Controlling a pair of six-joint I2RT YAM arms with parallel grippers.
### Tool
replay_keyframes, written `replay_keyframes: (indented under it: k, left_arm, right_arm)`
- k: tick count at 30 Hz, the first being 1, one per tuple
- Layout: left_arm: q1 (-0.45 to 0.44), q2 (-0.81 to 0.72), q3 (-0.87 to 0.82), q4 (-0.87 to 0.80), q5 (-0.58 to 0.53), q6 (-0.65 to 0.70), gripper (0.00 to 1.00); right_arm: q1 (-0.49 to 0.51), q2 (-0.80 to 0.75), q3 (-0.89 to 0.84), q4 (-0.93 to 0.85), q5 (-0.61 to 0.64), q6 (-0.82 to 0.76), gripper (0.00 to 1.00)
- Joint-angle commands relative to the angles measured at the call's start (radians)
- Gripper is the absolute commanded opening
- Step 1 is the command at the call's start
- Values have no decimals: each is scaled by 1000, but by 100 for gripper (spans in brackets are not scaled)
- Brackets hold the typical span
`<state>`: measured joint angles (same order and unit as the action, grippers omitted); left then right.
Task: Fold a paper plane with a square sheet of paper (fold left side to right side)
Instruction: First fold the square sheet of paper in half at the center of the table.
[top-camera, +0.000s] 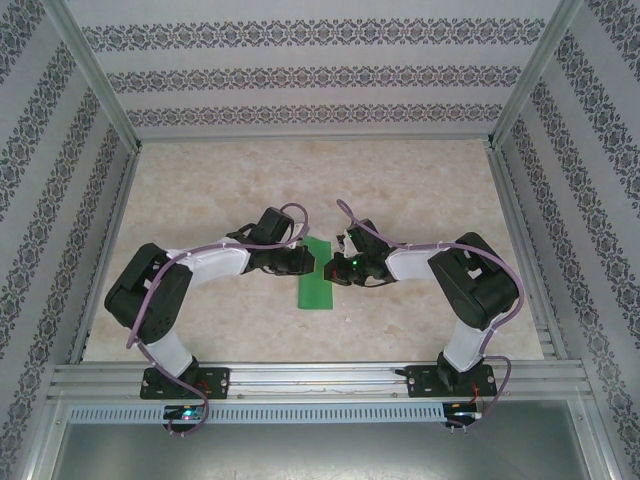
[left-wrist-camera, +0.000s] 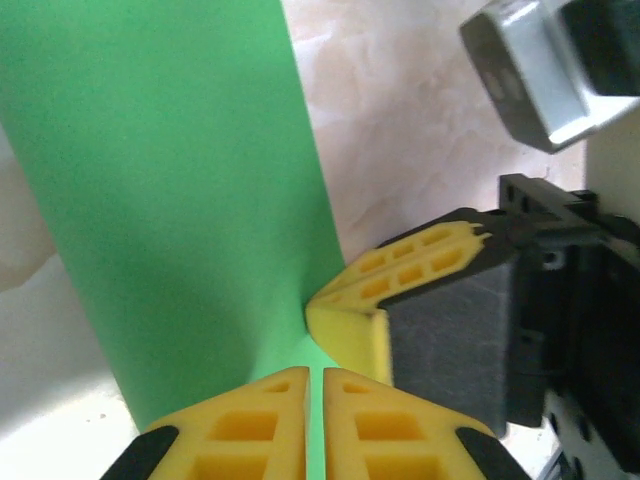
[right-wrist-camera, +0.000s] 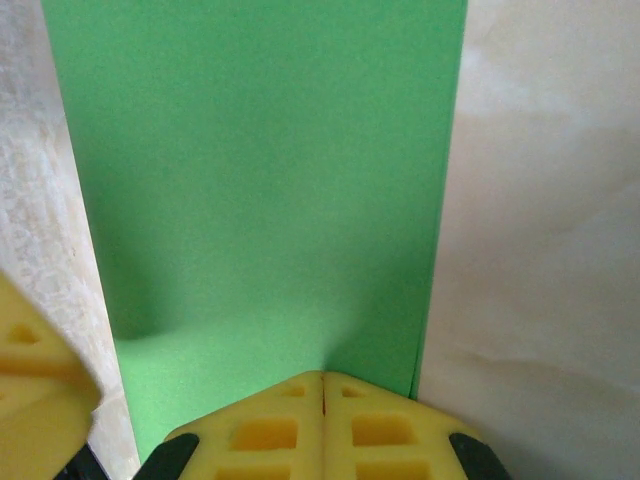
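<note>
The square sheet of paper (top-camera: 318, 288) lies on the table as a narrow bright-green strip between the two arms. My left gripper (top-camera: 311, 263) reaches it from the left, and in the left wrist view this gripper (left-wrist-camera: 314, 376) has its yellow fingers almost together, with a thin sliver of green paper (left-wrist-camera: 170, 180) in the slit. The sheet bulges up just ahead of them. My right gripper (top-camera: 334, 268) comes in from the right. In the right wrist view the right gripper (right-wrist-camera: 322, 379) is shut, tips pressed down on the paper (right-wrist-camera: 260, 170) near its right edge. The two grippers' tips nearly touch.
The beige marble-pattern tabletop (top-camera: 420, 200) lies bare around the strip. Patterned walls (top-camera: 300, 75) enclose the back and both sides. An aluminium rail (top-camera: 320, 378) carrying both arm bases runs along the near edge.
</note>
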<state>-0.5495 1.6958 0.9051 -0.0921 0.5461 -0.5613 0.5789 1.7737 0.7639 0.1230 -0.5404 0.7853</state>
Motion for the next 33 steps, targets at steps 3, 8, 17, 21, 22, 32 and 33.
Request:
replay_keyframes:
  k: [3,8,17,21,22,32,33]
  left_arm:
    - [21,35,-30,60,20,-3,9]
    - [36,55,-57,78,12,0,8]
    - [71,68,-102,99,5,8,6]
    - [93,61,-126,98,3,15,5]
    - [100,58,-134,98,2,16,5]
    - [149,-37,-160,66,9,46,2]
    - [149,-53,-160,64,16,49,2]
  right_arm:
    - [8,58,-29,-95,83,-25,0]
    - [9,65,-32,-101,88,-30,0]
    - [5,69,-32,-130,103,-49,0]
    - [2,67,-36,-138,109,-55,0]
    - [1,66,-37,-140,109,-55,0]
    - [-2,49,-41,-138,106,-57,0]
    - [-3,46,-43,-138,106,-57,0]
